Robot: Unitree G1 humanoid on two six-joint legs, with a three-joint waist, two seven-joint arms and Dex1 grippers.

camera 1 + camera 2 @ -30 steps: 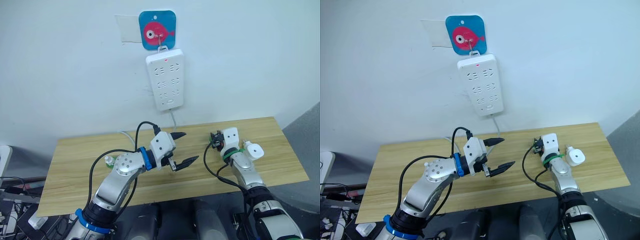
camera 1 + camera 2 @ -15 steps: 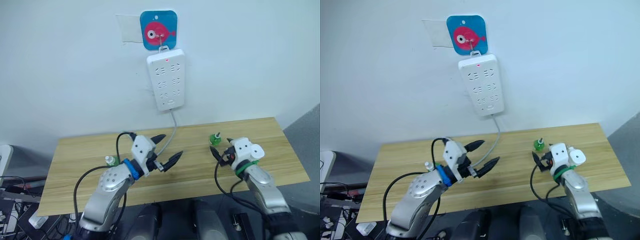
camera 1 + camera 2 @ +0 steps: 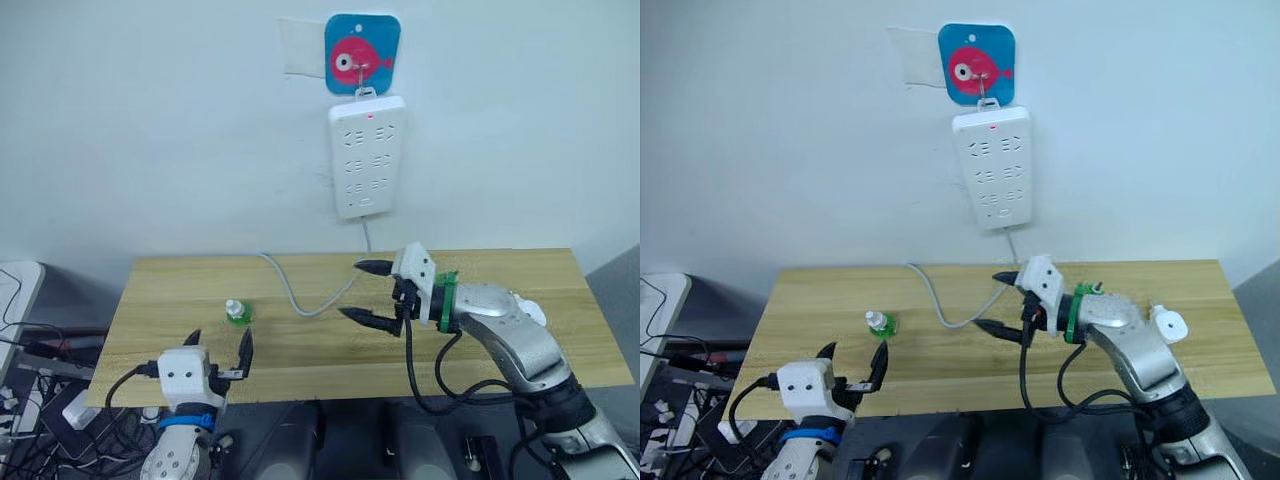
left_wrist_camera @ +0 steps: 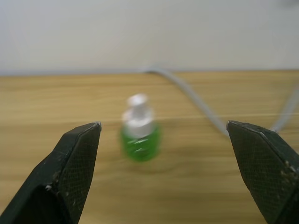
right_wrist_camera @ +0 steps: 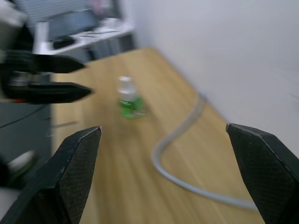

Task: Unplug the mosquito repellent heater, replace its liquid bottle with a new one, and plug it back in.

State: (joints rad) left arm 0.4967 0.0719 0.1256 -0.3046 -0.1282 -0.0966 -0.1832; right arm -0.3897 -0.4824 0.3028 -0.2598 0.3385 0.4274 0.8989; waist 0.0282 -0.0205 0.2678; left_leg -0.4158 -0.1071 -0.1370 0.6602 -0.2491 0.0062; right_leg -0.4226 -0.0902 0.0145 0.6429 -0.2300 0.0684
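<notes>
The mosquito repellent heater (image 3: pixel 1167 324), a small white rounded unit with a round hole, lies on the table's right side behind my right forearm, unplugged. A green liquid bottle (image 3: pixel 236 312) with a white cap stands upright on the left part of the table. My left gripper (image 3: pixel 220 341) is open at the front left edge, pointing at the bottle (image 4: pixel 139 135) from a short distance. My right gripper (image 3: pixel 352 290) is open over the table's middle, empty, facing left toward the bottle (image 5: pixel 130 100). A bit of green shows behind my right wrist (image 3: pixel 1095 289).
A long white power strip (image 3: pixel 368 158) hangs on the wall from a blue fish hook (image 3: pixel 361 55), with its grey cable (image 3: pixel 300 292) looping down across the wooden table (image 3: pixel 330 345). Cables and devices clutter the floor at the left (image 3: pixel 40 370).
The camera view has shifted. My left arm has pulled back to the front left edge. My right gripper has swung left to the table's middle, leaving the heater by its forearm.
</notes>
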